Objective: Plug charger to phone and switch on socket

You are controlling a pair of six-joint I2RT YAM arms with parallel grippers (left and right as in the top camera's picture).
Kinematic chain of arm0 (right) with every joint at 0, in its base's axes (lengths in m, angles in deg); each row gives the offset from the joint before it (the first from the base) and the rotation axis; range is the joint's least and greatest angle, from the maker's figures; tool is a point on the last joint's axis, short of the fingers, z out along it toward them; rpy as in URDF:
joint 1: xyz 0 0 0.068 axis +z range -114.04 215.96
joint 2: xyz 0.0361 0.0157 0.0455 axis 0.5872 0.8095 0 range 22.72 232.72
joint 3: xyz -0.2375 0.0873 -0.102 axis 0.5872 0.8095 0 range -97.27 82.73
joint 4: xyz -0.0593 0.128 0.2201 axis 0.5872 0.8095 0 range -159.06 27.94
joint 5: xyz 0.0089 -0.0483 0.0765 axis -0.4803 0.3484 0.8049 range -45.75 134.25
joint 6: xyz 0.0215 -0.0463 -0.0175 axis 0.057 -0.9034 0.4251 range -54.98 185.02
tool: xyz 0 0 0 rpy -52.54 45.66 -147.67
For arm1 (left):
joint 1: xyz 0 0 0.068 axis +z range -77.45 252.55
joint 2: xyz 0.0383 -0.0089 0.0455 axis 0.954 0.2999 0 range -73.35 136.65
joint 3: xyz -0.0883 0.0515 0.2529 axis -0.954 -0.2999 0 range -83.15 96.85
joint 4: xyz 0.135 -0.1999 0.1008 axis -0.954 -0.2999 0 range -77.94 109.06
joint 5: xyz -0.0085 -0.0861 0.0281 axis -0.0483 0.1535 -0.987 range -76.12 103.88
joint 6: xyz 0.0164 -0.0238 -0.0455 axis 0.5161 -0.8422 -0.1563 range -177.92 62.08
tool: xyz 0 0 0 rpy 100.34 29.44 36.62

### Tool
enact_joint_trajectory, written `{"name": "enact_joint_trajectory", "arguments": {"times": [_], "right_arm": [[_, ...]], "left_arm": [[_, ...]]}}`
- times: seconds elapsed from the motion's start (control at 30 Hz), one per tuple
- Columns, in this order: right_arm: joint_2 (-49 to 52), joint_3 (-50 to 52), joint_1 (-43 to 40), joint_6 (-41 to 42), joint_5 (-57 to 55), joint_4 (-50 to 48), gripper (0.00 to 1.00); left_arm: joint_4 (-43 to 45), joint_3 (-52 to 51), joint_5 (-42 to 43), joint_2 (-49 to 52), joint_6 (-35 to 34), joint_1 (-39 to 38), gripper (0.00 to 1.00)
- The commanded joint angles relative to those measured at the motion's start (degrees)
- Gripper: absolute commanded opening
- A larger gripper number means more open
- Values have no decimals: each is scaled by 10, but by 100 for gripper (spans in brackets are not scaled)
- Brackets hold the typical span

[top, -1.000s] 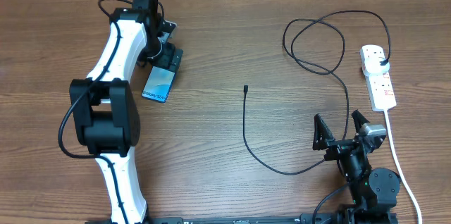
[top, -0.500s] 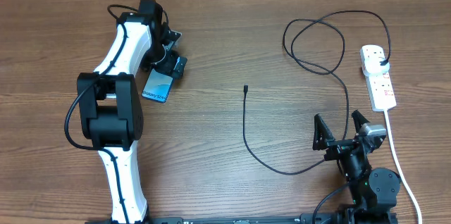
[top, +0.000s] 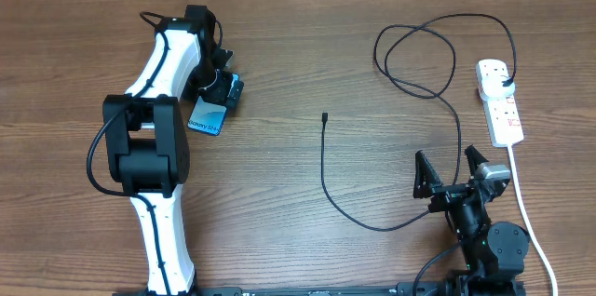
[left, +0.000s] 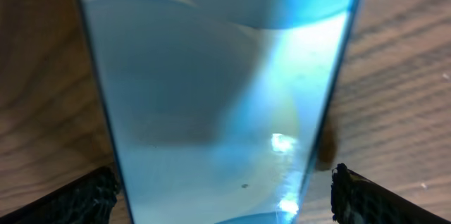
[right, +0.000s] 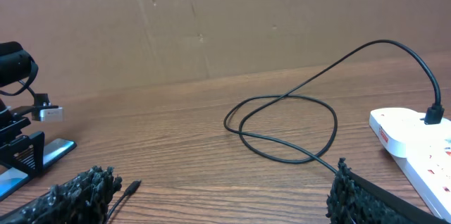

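Left gripper (top: 223, 82): we logged it with jaws spread wide, set astride the far end of the phone (top: 209, 117). In the wrist view its fingertips (left: 84, 196) stood either side of the blue screen. Bare wood showed between the phone's edge and the tip on the right of that view. On the other side we could not tell touch from gap. We saw no grip on it.

Phone: lay screen up on the table (top: 307, 26), left of centre, slightly askew, dark lettering at its near end.

Charger (top: 323, 175): thin black cable. Its tip (top: 325, 117) lay free on the wood near the middle, well apart from the phone. From there the cable ran toward the near edge, curved right, climbed and looped at the far right. It ended at a black plug (top: 504, 80) seated in the socket (top: 503, 110).

Socket: white strip with red markings, at the right edge. A thick white cord (top: 526, 212) trailed from it toward the near edge.

Right gripper (top: 450, 173): well above the table at the near right, jaws fully apart and empty. We noted the cable passing on the wood near its fingers (right: 77, 192).
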Motion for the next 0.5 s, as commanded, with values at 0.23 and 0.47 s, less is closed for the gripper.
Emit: {"name": "enact_joint_trajectory", "arguments": {"times": [0.23,0.47], "right_arm": [[-5,0,3,-1,-6,-3,100],[-5,0,3,-1,-6,-3,100]], "left_arm": [[14,-5,-32,10,-34,-1,100],[22,-35,9,10,-31,-1,96]]}}
